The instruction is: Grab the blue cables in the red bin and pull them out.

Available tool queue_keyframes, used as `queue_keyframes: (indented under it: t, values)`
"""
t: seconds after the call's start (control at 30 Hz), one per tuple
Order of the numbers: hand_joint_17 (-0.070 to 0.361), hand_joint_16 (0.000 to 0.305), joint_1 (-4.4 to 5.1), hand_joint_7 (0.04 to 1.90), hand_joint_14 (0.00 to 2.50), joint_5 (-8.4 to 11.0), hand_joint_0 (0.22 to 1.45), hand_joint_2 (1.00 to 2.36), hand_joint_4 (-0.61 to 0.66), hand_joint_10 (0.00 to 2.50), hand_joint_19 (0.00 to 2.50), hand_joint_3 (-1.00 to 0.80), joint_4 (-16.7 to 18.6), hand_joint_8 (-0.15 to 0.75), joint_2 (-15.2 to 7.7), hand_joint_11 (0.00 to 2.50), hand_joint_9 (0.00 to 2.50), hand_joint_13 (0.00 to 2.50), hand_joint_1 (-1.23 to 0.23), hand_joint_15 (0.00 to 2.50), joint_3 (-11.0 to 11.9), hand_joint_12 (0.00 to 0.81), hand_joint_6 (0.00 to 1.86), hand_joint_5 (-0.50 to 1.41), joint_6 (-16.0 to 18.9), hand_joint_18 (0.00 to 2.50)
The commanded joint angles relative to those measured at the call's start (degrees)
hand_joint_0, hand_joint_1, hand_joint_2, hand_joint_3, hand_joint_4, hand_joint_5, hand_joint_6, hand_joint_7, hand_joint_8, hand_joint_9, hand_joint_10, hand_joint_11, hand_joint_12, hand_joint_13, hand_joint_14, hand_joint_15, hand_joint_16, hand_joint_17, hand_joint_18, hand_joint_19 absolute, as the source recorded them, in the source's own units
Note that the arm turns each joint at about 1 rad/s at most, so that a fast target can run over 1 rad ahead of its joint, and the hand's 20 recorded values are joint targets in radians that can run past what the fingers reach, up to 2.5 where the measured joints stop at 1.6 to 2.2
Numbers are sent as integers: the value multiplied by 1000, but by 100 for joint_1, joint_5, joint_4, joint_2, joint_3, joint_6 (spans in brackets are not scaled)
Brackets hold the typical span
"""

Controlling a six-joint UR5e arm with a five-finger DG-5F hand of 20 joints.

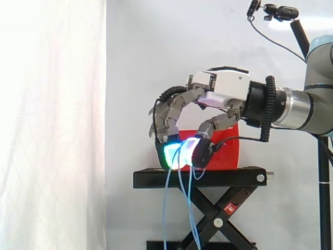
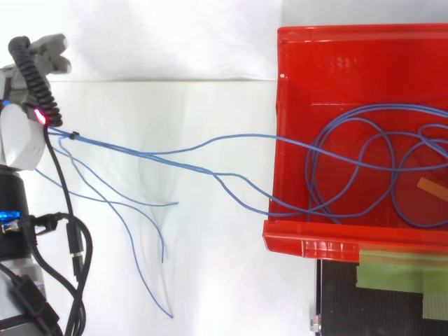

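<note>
In the side view my hand (image 1: 223,86) hovers in front of the red bin (image 1: 229,153), fingers curled down and thumb drawn in. The glowing pads pinch thin blue cables (image 1: 179,208), whose loose ends hang below the stand. From above, the hand (image 2: 21,133) sits at the far left, well away from the red bin (image 2: 308,238) on the right. The blue cables (image 2: 231,140) stretch from the hand across the gap and over the bin's left wall. Several loops still lie coiled inside the bin. Free cable ends trail below the hand.
The bin rests on a black scissor stand (image 1: 200,179) before a white curtain. A camera on a pole (image 1: 281,11) stands at the upper right. Green tape (image 2: 399,269) lies on the stand beside the bin, and an orange strip (image 2: 430,187) lies inside it.
</note>
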Motion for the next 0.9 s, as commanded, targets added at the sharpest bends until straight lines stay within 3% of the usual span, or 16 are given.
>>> queue_keyframes:
  t: [0.0, 0.07, 0.2, 0.33, 0.47, 0.87]
  values:
    - [89, 39, 4, 656, 22, 14, 883, 1000, 68, 26, 476, -1000, 12, 234, 7, 1052, 911, 734, -795, 550, 0, 323, 697, 783, 814, 533]
    - [89, 39, 13, 682, 20, 14, 883, 1000, 65, 26, 477, -1000, 12, 232, 7, 1054, 910, 735, -795, 548, 0, 325, 619, 793, 1025, 531]
    - [89, 39, 21, 774, 20, 93, 872, 1000, 70, 27, 479, -1000, 4, 228, -1, 1058, 900, 729, -796, 544, 0, 324, 284, 836, 1570, 525]
    - [89, 40, 30, 816, 20, 155, 868, 1000, 71, 26, 479, -1000, -102, 231, -1, 1045, 897, 726, -796, 545, 0, 323, 153, 856, 1913, 523]
    - [89, 40, 48, 843, 20, 163, 866, 1000, 74, 26, 486, -1000, -322, 228, 7, 1051, 892, 725, -796, 547, 0, 323, 65, 869, 2590, 519]
    - [90, 40, 74, 798, 22, 172, 848, 1000, 95, 26, 488, -1000, -576, 231, 7, 1039, 885, 717, -778, 555, 0, 324, 4, 864, 2836, 515]
